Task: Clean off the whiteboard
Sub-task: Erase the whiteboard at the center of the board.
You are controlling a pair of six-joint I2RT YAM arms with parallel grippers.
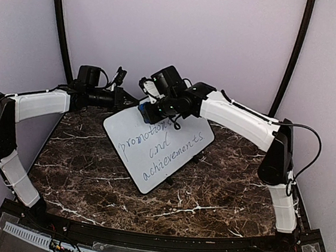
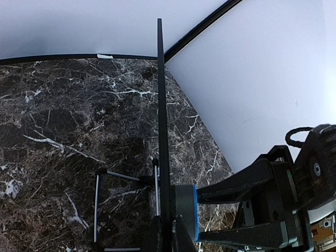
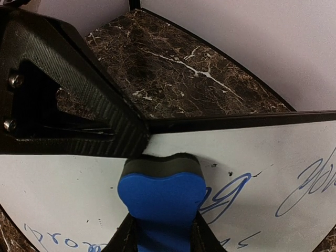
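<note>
The left pincer (image 1: 127, 103) clamps the whiteboard (image 1: 156, 149) by its upper-left edge alone, so the right pincer (image 3: 163, 233), gripping the eraser (image 3: 161, 191), may lever it loose.

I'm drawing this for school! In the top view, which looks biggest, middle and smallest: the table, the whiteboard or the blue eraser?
1. table
2. whiteboard
3. blue eraser, only partly showing

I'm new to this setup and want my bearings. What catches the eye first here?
The tilted whiteboard at the centre of the marble table, handwritten in blue. At its far edge the right end effector presses a blue eraser against it, while the left end effector clamps its edge.
</note>
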